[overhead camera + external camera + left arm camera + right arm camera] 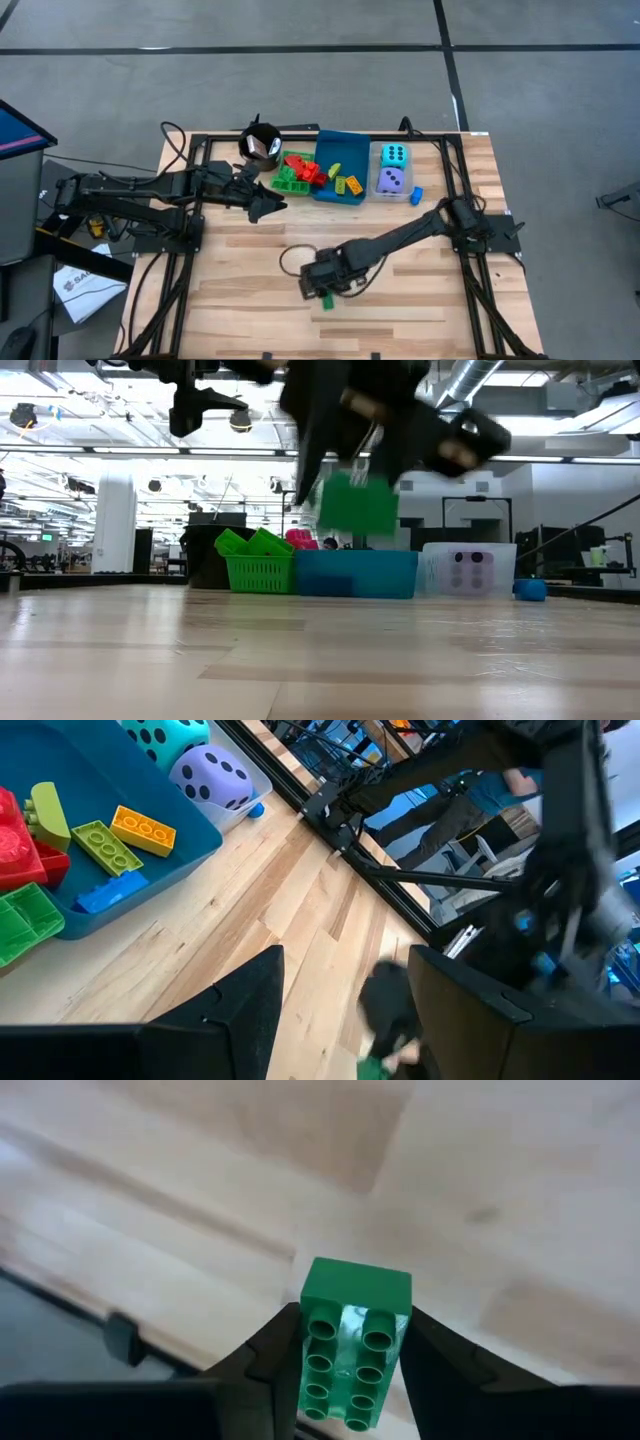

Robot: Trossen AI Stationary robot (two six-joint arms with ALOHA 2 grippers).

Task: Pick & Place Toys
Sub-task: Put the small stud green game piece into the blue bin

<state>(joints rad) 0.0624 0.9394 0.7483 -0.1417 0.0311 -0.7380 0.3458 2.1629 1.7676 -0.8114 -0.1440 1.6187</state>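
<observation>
right gripper (325,290): raised at front centre, fingers clamped on load | left gripper (272,207): hovering mid-table, fingers apart

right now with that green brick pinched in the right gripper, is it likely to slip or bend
The green brick looks like rigid moulded plastic, so it probably won't bend. The right gripper clamps its flat sides, which should resist twisting, though smooth plastic might slide. It hangs clear of the table, seemingly light.
</observation>
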